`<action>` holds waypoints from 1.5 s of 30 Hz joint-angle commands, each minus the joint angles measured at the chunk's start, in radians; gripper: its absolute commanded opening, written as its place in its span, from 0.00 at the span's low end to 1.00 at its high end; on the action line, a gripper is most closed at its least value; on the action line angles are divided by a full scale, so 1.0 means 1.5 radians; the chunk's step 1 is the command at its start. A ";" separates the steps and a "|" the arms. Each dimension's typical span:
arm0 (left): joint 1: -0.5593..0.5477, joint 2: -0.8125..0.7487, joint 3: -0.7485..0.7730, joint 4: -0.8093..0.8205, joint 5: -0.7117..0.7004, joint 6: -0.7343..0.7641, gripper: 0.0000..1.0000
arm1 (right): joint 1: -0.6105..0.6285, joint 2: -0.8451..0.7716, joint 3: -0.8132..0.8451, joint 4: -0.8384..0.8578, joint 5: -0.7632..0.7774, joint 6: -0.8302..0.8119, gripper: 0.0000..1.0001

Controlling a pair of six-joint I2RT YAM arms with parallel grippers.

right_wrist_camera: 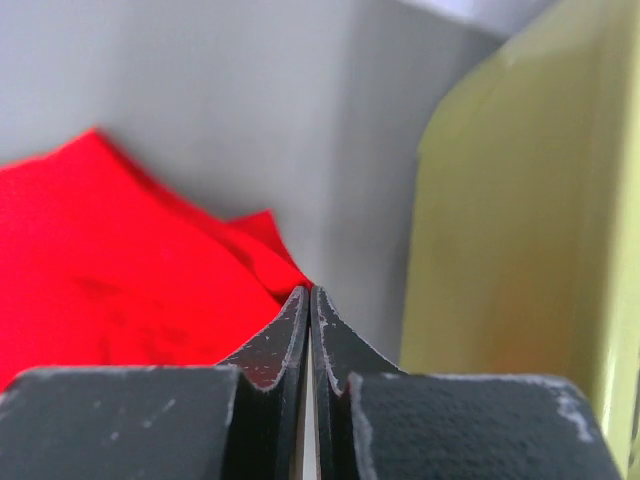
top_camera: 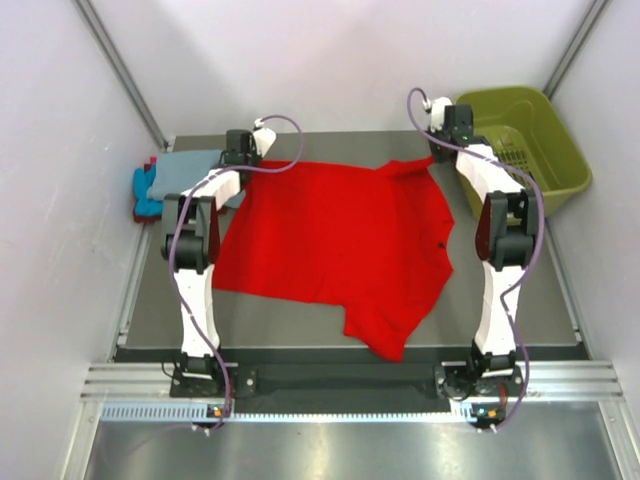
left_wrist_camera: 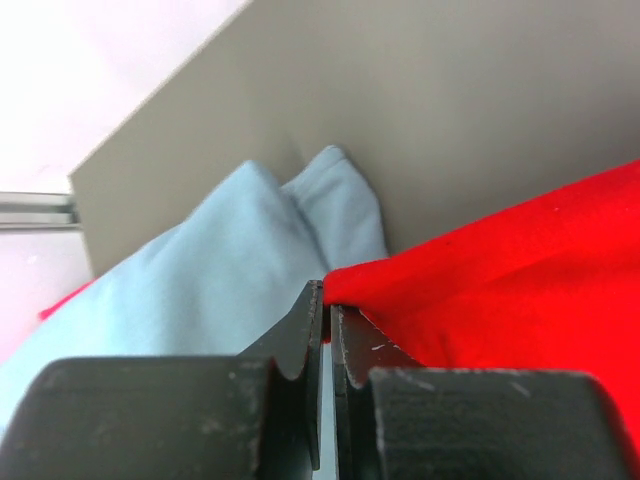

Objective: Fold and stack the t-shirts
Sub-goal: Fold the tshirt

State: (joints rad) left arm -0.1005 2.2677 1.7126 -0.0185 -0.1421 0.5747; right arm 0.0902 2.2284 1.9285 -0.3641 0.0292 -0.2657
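The red t-shirt (top_camera: 340, 240) lies spread over the middle of the table. My left gripper (top_camera: 250, 160) is shut on its far left corner; in the left wrist view the red cloth (left_wrist_camera: 500, 280) comes out from between the closed fingertips (left_wrist_camera: 327, 292). My right gripper (top_camera: 440, 148) is shut on the far right corner; the right wrist view shows red cloth (right_wrist_camera: 120, 280) at the tips (right_wrist_camera: 308, 292). A grey-blue t-shirt (top_camera: 190, 170) lies folded at the far left, over a turquoise one (top_camera: 145, 190). The grey-blue one shows beside my left fingers (left_wrist_camera: 230, 260).
An olive-green plastic basket (top_camera: 530, 140) stands at the far right, close beside my right gripper; its wall fills the right of the right wrist view (right_wrist_camera: 520, 220). White walls enclose the table on the left, right and back.
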 commanded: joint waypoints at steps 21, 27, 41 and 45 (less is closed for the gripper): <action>0.010 -0.187 -0.137 -0.040 0.058 -0.016 0.00 | 0.046 -0.262 -0.251 -0.001 -0.039 0.004 0.00; 0.013 -0.183 -0.110 -0.052 0.076 -0.017 0.00 | 0.045 -0.306 -0.291 -0.001 -0.036 0.010 0.00; 0.018 -0.226 -0.125 -0.107 0.091 -0.009 0.00 | 0.040 -0.370 -0.369 0.001 -0.031 0.012 0.00; 0.021 -0.247 -0.153 -0.115 0.092 -0.009 0.00 | 0.040 -0.383 -0.390 0.003 -0.031 0.015 0.00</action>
State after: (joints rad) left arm -0.0799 1.9709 1.5093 -0.1818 -0.0185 0.5529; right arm 0.1543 1.7222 1.3529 -0.3897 -0.0166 -0.2581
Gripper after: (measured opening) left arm 0.047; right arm 0.004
